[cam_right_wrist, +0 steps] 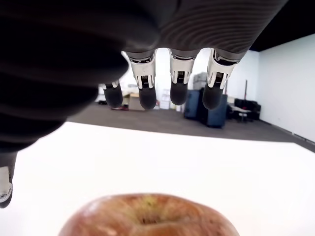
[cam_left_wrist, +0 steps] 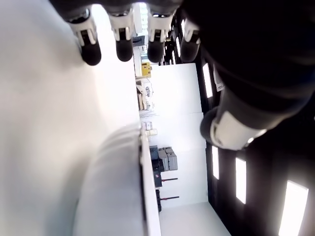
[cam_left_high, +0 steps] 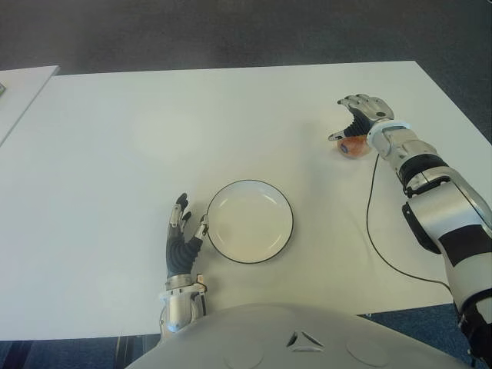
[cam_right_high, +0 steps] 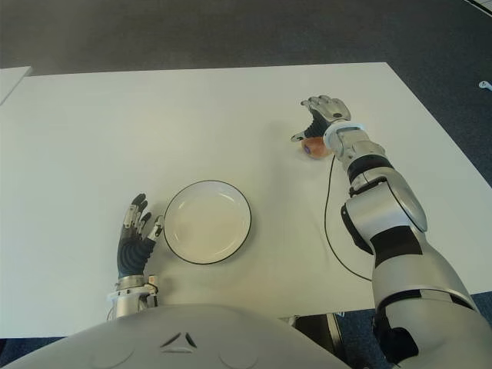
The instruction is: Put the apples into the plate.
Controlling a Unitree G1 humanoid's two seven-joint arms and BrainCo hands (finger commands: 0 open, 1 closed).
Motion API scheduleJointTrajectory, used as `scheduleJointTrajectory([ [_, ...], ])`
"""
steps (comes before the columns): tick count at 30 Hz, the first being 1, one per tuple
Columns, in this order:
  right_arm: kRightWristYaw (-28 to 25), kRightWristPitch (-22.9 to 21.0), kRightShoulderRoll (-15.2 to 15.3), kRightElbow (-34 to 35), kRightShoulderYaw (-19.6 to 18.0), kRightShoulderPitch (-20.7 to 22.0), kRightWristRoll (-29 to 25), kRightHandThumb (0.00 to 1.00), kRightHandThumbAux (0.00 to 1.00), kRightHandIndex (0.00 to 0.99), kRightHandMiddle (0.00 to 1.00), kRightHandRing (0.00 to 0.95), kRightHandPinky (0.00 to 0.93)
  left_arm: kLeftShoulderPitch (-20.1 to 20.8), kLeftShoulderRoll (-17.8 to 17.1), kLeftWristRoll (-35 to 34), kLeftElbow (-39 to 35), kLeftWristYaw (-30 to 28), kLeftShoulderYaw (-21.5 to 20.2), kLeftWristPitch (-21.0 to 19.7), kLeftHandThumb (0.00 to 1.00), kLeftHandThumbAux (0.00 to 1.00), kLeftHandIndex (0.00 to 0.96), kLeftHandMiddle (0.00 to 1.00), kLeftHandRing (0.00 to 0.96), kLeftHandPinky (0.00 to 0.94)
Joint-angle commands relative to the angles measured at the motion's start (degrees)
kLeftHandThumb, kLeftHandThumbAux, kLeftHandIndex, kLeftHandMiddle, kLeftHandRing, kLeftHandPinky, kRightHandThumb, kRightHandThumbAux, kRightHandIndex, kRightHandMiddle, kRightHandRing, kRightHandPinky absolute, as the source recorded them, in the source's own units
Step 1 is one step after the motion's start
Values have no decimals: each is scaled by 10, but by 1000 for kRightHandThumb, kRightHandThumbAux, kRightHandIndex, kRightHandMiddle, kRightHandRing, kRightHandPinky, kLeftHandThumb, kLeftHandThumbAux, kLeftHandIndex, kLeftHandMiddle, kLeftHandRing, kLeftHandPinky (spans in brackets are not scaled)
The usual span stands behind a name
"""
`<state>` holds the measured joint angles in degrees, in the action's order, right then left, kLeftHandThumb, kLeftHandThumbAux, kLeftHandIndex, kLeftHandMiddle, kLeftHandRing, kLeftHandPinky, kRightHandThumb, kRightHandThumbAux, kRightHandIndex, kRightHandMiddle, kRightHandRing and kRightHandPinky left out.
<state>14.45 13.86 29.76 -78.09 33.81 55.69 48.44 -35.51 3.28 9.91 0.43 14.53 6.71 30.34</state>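
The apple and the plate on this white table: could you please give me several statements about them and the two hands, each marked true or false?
1. The plate holds one apple. False: it holds nothing.
2. The right hand is over the apple, fingers spread and not closed on it. True.
3. The apple lies to the left of the plate. False: it lies on the table to the plate's right and farther from the robot.
4. The left hand shows just left of the plate, fingers extended, holding nothing. True.
5. A dark cable runs across the table near the right arm. True.
6. The left hand grips the plate's rim. False: its fingers are open beside the rim.
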Motion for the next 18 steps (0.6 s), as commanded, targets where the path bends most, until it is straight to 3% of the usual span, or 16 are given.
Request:
scheduleJointTrajectory([
  [1, -11, -9, -6, -2, -10, -18, -17, 107, 461, 0, 9, 0, 22, 8, -1, -27, 30, -16, -10, 10, 0, 684, 112, 42, 24, 26],
  [18, -22, -37, -11, -6, -29, -50, -42, 129, 476, 1, 29, 17, 46, -5, -1, -15, 16, -26, -11, 11, 0, 652, 109, 39, 27, 41],
])
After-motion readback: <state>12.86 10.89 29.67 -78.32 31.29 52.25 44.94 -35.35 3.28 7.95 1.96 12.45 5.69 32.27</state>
